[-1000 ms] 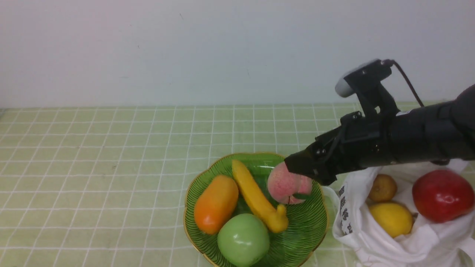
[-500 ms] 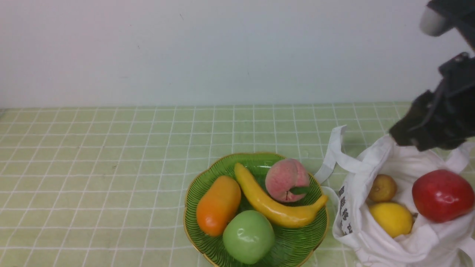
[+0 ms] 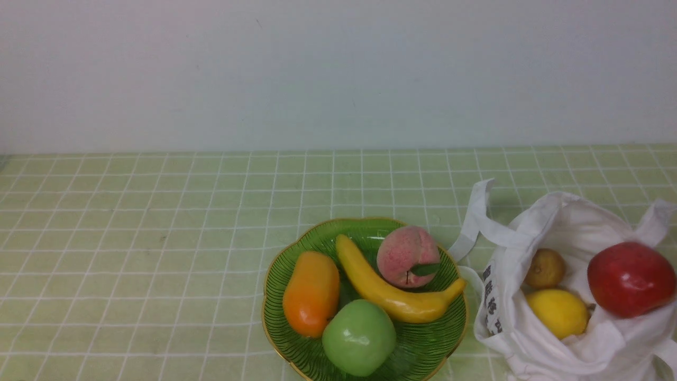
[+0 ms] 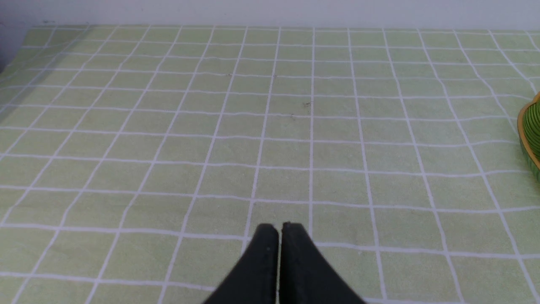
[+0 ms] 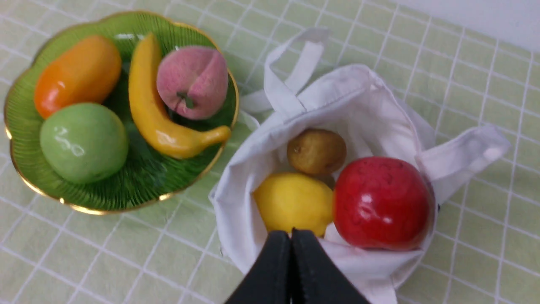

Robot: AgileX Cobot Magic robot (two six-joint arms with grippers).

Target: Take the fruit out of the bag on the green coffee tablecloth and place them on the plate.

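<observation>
The white bag lies open on the green tablecloth at the right. In it sit a red apple, a yellow lemon and a small brownish round fruit. The green gold-rimmed plate holds the banana, a pink peach, an orange fruit and a green apple. Neither arm shows in the front view. My right gripper is shut and empty, above the bag near the lemon and apple. My left gripper is shut over bare cloth.
A plain pale wall stands behind the table. The plate's rim shows at the edge of the left wrist view. The bag's strap handles stick up beside the plate.
My right arm let go of the peach on the plate, pulled back to the right and up, and left the front view. The banana rolled flatter in the plate.
</observation>
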